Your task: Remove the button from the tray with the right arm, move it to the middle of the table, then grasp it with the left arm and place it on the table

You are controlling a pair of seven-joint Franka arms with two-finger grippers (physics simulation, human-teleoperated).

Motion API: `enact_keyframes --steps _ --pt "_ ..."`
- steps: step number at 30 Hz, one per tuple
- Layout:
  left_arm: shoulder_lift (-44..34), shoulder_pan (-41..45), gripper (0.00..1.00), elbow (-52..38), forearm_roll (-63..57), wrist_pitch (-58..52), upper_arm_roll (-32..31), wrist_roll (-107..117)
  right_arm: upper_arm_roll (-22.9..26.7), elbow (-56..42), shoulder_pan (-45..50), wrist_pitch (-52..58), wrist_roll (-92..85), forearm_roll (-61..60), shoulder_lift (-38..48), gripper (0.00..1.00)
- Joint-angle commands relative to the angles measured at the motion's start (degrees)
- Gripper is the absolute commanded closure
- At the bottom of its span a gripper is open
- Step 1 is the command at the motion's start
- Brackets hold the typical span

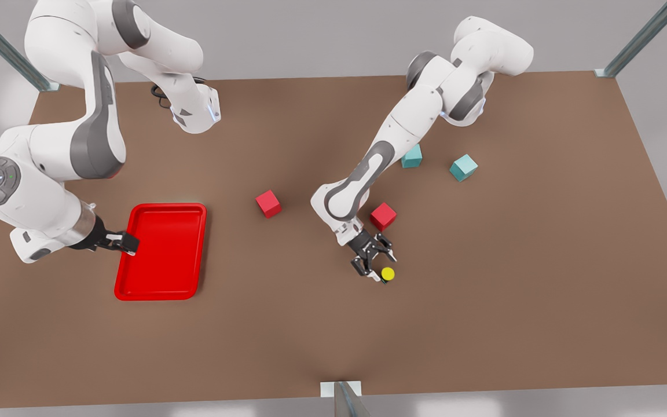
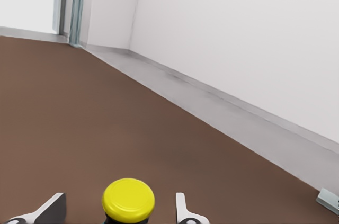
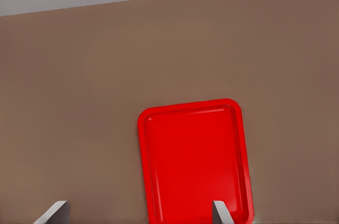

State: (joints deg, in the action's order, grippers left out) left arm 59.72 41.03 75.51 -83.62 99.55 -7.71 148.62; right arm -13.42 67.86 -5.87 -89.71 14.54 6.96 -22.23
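Near the table's (image 1: 484, 301) middle, I have the left gripper (image 1: 375, 260) low over the button (image 1: 387, 274), which sits on the brown surface well apart from the tray (image 1: 162, 252). In the left wrist view the yellow cap (image 2: 128, 199) lies between the two fingertips (image 2: 183, 211), with a clear gap on each side, so the fingers are spread and hold nothing. Whether the button's body already rests fully on the table I cannot confirm; its base is cut off in that view. The right gripper (image 1: 122, 242) waits at the tray's edge, fingers wide and empty. To complete the step well, I would lift the left gripper straight up, keeping both pads clear of the cap, and avoid the red cube (image 1: 383, 216) just behind the wrist.
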Motion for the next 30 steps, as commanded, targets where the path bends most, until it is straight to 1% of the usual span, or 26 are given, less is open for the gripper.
enact_keyframes --steps 1,5,6,7,8,9,10,11,12,13,14,15,16,17,18,19,20,22,24,30 --pt "-0.48 0.02 0.00 -0.10 0.03 -0.41 0.06 1.15 -0.12 -0.01 0.16 0.32 1.98 -0.19 0.08 0.00" --pt "-4.35 0.10 0.00 -0.36 0.38 -2.35 -0.03 -4.83 -0.12 -0.01 0.42 0.32 1.98 -0.01 0.08 0.00" --pt "-6.80 0.10 0.00 -0.36 1.87 -4.36 -0.29 -10.34 -0.12 -0.01 0.42 0.32 1.98 0.07 0.08 0.00" --pt "-10.84 0.10 0.00 -0.36 8.45 -4.63 -0.21 -19.91 -0.03 -0.01 0.42 0.32 1.98 0.07 0.08 0.00" --pt "-15.49 -0.16 0.00 -0.45 18.01 -4.63 -0.12 -35.70 -0.03 -0.01 0.33 0.32 1.98 0.16 0.08 0.00" --pt "-19.11 -1.56 0.00 -3.86 32.76 -5.16 0.41 -61.61 -0.03 -0.01 0.42 0.32 1.98 0.16 0.08 0.00" --pt "-21.49 -6.74 0.00 -10.46 47.56 -11.65 0.24 -87.75 -0.03 -0.01 0.42 0.32 1.98 0.16 0.08 0.00" --pt "-21.58 -13.51 0.00 -18.81 60.93 -20.70 0.15 -112.28 -0.03 -0.01 0.42 0.32 1.98 0.16 0.08 0.00" --pt "-21.66 -19.31 0.00 -20.32 68.05 -25.28 -0.03 -131.27 -0.03 -0.01 0.42 0.32 1.98 0.16 0.08 0.00" --pt "-21.66 -24.06 0.00 -20.32 72.45 -30.03 -0.12 -147.63 -0.03 -0.01 0.33 0.32 1.98 0.16 0.08 0.00" --pt "-24.12 -26.00 0.00 -20.84 72.98 -33.02 0.06 -155.82 -0.03 -0.01 0.33 0.32 1.98 0.16 0.08 0.00" --pt "-33.51 -27.41 0.00 -16.38 73.07 -32.06 -0.20 -154.77 -0.03 -0.10 0.42 0.32 1.98 0.16 0.08 0.00" --pt "-42.04 -28.02 0.00 -10.05 73.16 -28.45 0.06 -154.68 -0.03 -0.01 0.42 0.32 1.98 0.16 0.08 0.00" --pt "-48.64 -28.37 0.00 -5.38 73.60 -27.14 0.41 -154.60 -0.03 -0.01 0.42 0.32 1.98 0.16 0.08 0.00" --pt "-52.59 -28.46 0.00 -1.17 74.21 -24.15 0.94 -153.46 -0.03 -0.01 0.33 0.32 1.98 0.16 0.08 0.00" --pt "-57.96 -28.81 0.00 8.67 78.08 -15.72 1.11 -145.12 -0.03 -0.01 0.33 0.32 1.98 0.16 0.08 0.00" --pt "-57.09 -28.81 0.00 11.32 80.44 -12.37 1.11 -143.17 -0.03 -0.01 0.33 0.32 1.98 0.16 0.08 0.00" --pt "-53.83 -28.55 0.00 11.15 80.98 -11.05 0.85 -144.22 -0.03 -0.01 0.33 0.32 1.89 0.07 0.08 0.00" --pt "-54.18 -28.81 0.00 11.15 80.98 -11.93 0.85 -152.74 -0.11 -0.01 -0.02 0.32 1.89 -0.01 0.08 0.00" --pt "-55.06 -28.90 0.00 11.15 80.89 -13.07 0.76 -153.36 -0.12 0.08 0.42 0.32 1.89 0.16 0.08 0.00"
